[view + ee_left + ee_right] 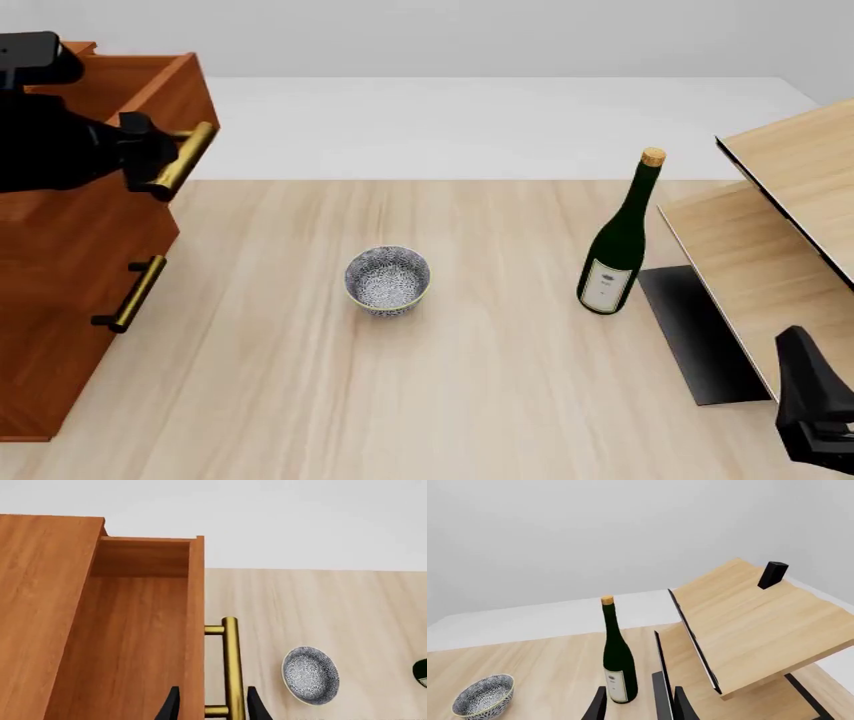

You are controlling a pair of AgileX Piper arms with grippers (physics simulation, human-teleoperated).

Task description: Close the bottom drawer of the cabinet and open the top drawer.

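The reddish-brown cabinet (80, 260) stands at the table's left edge. Its top drawer (140, 85) is pulled out, and the left wrist view looks into the empty drawer box (133, 640). My left gripper (158, 162) is at that drawer's brass handle (191, 145). It is open, with its black fingertips (252, 705) either side of the handle bar (231, 670) and a gap showing. Below, the cabinet front looks flush, with one lower brass handle (134, 293) showing. I cannot single out the bottom drawer. My right gripper (814, 420) hangs open at the near right, holding nothing.
A blue-patterned bowl (387, 280) sits mid-table. A dark green bottle (621, 240) with a cork stands upright right of centre. Pale light-wood furniture (787, 200) with slanted boards and a black base (701, 330) fills the right side, close to my right gripper (639, 707).
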